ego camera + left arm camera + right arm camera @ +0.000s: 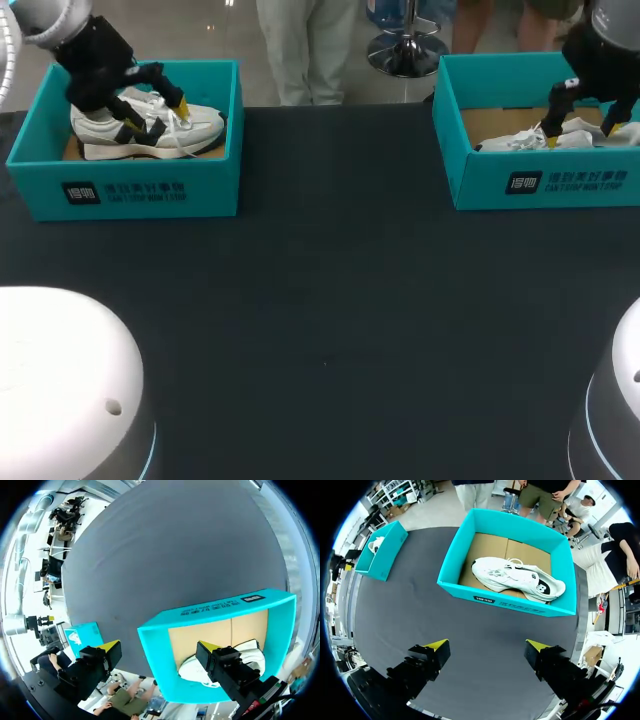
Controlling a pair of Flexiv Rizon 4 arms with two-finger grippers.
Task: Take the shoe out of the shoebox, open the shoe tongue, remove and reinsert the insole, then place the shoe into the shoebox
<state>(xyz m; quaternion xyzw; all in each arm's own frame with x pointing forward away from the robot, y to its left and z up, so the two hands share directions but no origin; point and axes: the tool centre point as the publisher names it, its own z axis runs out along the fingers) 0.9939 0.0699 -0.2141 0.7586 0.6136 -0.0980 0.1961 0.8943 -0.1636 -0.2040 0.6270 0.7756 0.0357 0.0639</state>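
Two teal shoeboxes stand at the table's far side, each holding a white sneaker with dark trim. The left box [140, 185] holds one shoe [150, 125]; my left gripper [158, 114] hangs open above it, touching nothing. In the left wrist view the gripper [160, 646] straddles the box wall [215, 612], and the shoe [250, 650] is partly hidden by one finger. The right box [540, 180] holds the other shoe [520, 140]. My right gripper [582, 135] is open and empty. From its wrist, the gripper [487, 644] is raised, with box [505, 602] and shoe [517, 577] ahead.
Dark table cloth [330, 300] stretches between and in front of the boxes. The two white arm bases [60, 380] sit at the near corners. The left box [382, 550] shows far off in the right wrist view, the right box [82, 632] in the left wrist view.
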